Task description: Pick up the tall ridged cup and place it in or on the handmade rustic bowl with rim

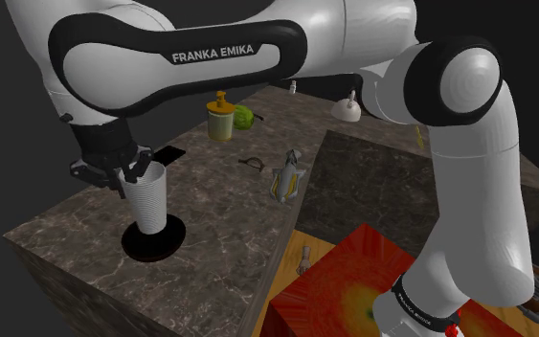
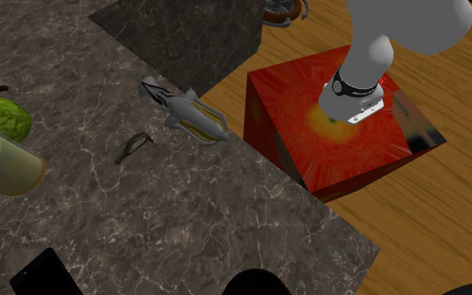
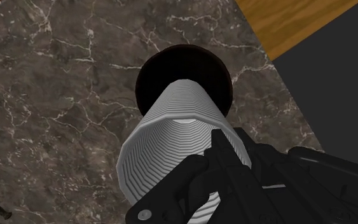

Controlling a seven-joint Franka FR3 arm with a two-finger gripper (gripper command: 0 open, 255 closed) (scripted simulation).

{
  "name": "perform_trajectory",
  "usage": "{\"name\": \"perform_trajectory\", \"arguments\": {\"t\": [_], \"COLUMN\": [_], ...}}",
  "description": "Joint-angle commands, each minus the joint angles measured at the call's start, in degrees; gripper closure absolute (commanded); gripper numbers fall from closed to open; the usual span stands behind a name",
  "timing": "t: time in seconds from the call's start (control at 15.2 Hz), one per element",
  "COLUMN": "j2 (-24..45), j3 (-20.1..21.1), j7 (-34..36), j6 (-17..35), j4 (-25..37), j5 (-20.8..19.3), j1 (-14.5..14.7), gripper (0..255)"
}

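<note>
A tall white ridged cup (image 1: 148, 199) stands upright over a dark, almost black round bowl (image 1: 168, 243) near the front corner of the marble counter. Its base is inside the bowl's outline; I cannot tell whether it touches. My black gripper (image 1: 131, 178) is shut on the cup's rim from above, at the side toward the shoulder view's left. In the wrist view I look down into the cup (image 3: 171, 146), with the gripper (image 3: 213, 158) clasping its wall and the bowl (image 3: 151, 71) ringing its far end. A bit of the bowl (image 2: 255, 283) shows in the second exterior view.
On the counter behind stand a yellow-lidded jar (image 1: 221, 121), a green round thing (image 1: 247, 117), a flat black slab (image 1: 168, 153), a pair of glasses (image 1: 254, 163) and a grey-and-yellow toy-like object (image 1: 287, 177). The counter edge (image 1: 258, 287) lies close to the bowl; the red stand (image 1: 353, 282) is beside it.
</note>
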Motion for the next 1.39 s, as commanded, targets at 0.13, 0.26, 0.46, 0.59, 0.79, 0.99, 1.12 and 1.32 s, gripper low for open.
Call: {"name": "perform_trajectory", "arguments": {"t": [0.13,0.26,0.46,0.59,0.79,0.99,1.12,1.32], "j2": [0.43,0.59,0.61,0.61,0.61,0.61,0.61,0.3], "j3": [-0.22,-0.3,-0.31,-0.31,-0.31,-0.31,-0.31,0.02], "j7": [0.58,0.77,0.78,0.78,0.78,0.78,0.78,0.02], "j6": [3.02,3.99,3.98,3.98,3.98,3.97,3.97,-1.51], "j4": [-2.76,-3.62,-3.6,-3.6,-3.59,-3.59,-3.59,1.87], "j5": [-0.39,-0.55,-0.55,-0.55,-0.55,-0.55,-0.55,-0.04], "j1": [-0.43,-0.55,-0.54,-0.54,-0.54,-0.53,-0.53,0.7], "gripper": [255,255,255,255,0,0,0,0]}}
